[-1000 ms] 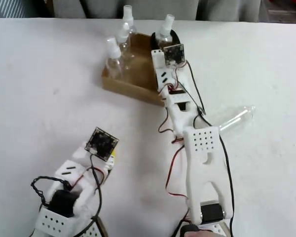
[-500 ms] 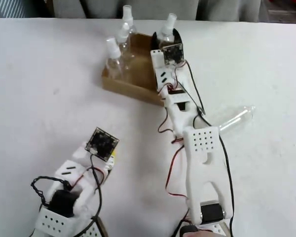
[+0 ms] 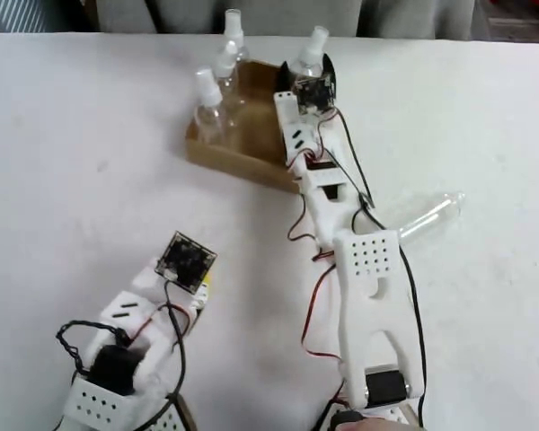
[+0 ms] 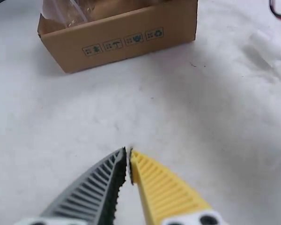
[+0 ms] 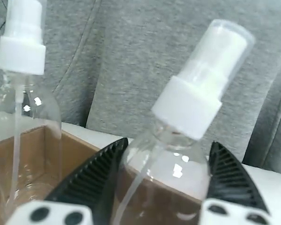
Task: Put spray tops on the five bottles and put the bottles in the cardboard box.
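Observation:
The cardboard box (image 3: 251, 157) sits at the table's far middle. Three clear bottles with white spray tops (image 3: 207, 103) stand along its left and far side. A fourth topped bottle (image 3: 312, 49) leans in the far right corner. My right gripper (image 3: 308, 65) is open, its black fingers close on either side of that bottle (image 5: 178, 154). A bare-necked clear bottle (image 3: 427, 218) lies on its side to the right of the right arm. My left gripper (image 4: 129, 157) is shut and empty, low over the table near the front left, facing the box (image 4: 117, 40).
The right arm (image 3: 359, 260) stretches from the front edge up to the box, with loose red and black wires along it. Grey fabric fills the background beyond the table's far edge (image 5: 145, 56).
The right gripper's fingers have spread apart around the bottle and the wrist has edged farther away. The bottle's top has tipped to the right. The left arm has kept still.

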You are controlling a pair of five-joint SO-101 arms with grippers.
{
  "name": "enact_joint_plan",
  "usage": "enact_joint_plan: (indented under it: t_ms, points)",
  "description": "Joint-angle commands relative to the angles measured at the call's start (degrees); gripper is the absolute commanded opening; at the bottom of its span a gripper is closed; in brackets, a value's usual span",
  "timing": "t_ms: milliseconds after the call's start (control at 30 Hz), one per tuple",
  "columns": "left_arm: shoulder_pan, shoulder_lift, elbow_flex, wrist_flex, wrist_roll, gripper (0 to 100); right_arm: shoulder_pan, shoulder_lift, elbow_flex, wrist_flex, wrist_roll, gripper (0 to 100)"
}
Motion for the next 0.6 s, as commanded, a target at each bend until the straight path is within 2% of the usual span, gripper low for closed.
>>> enact_joint_plan:
  t_ms: [0,567]
  points:
    - [-0.6,-0.6,-0.2,0.0,-0.4,2,1.0,-3.0,-1.8,0.7,0.2,22.9]
    - [-0.6,-0.5,-0.1,-0.7,-0.4,2,0.7,-3.0,-1.8,0.8,0.2,22.9]
